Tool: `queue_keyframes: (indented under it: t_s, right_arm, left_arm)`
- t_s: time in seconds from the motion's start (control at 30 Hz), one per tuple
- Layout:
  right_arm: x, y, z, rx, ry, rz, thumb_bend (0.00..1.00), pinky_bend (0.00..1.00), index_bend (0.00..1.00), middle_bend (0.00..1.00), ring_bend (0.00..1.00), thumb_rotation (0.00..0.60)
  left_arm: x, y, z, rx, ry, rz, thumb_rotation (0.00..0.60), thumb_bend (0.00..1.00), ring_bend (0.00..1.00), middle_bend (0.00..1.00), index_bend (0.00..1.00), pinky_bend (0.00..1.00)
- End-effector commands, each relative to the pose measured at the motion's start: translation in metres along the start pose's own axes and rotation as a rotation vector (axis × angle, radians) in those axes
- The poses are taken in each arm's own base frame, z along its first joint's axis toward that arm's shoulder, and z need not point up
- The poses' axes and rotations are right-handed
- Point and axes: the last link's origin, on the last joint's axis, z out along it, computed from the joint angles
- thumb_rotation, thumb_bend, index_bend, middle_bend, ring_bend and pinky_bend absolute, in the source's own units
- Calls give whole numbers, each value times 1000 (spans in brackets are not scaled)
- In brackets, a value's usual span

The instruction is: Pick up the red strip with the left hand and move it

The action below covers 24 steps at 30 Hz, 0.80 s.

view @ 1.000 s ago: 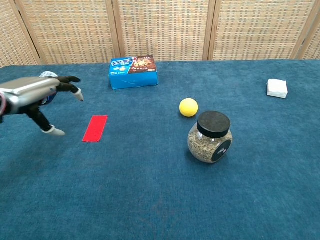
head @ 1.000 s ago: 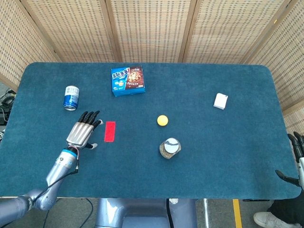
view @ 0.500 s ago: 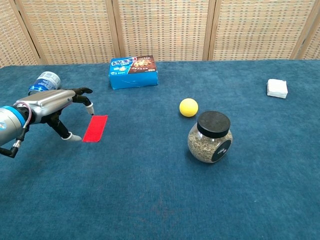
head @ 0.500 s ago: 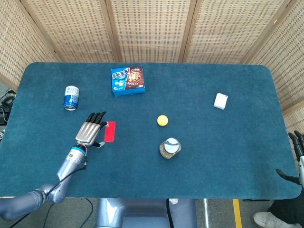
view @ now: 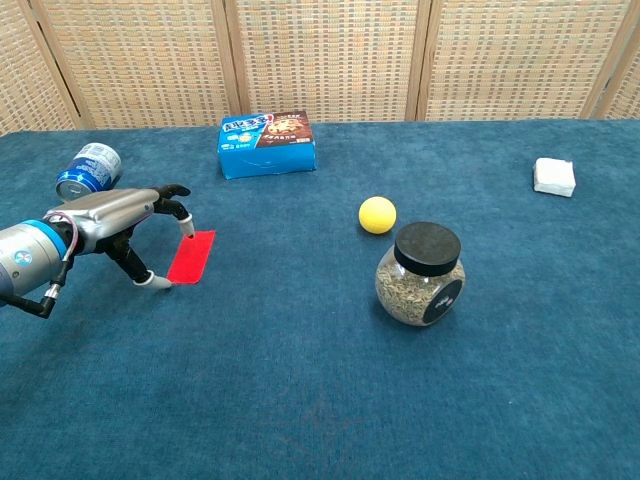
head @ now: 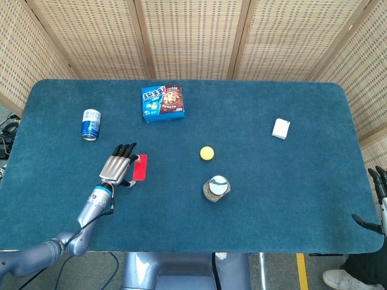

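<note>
Now left hand (view: 125,215) at red strip (view: 192,256).

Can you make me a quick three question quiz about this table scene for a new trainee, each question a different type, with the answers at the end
1. True or false: the left hand has lifted the red strip off the table.
2. Multiple choice: what lies closest to the dark-lidded jar? A) blue can B) yellow ball C) white block
3. Fill in: the blue snack box lies near the table's ____ edge, by the screen.

Key
1. False: the strip lies flat, with the fingers at its left edge.
2. B
3. far
</note>
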Motion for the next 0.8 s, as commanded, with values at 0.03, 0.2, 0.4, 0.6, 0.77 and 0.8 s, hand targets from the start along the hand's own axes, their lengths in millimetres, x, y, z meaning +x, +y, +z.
queue_keyframes:
  t_s: [0.03,0.2,0.4,0.6,0.77,0.8]
  right_arm:
    - [0,0,0,-2,-1,0,0,0,0,0,0,600]
    - [-1,1,1,-5,-3,0,0,0,0,0,0,600]
    - [-2,1,2,-6,-7,-1,0,0,0,0,0,600]
    - [-2,2,2,-11,-9,-1,0,0,0,0,0,600]
    - [-1,2,2,-13,-7,0,0,0,0,0,0,600]
    - [-1,2,2,-14,-6,0,0,0,0,0,0,600]
  left_arm:
    - [-2,0,2,6,-5,0,600,208,0,0,333,0]
    - [-1,-2,6,15,-1,9,600,208,0,0,333,0]
    - [-3,-4,10,24,-11,10,600,215,0,0,332,0]
    - [12,4,23,10,42,5,600,254,0,0,338,0]
    - [36,14,27,-20,109,-11,600,260,0,0,340,0]
    - [40,15,27,-25,120,-12,600,260,0,0,340,0]
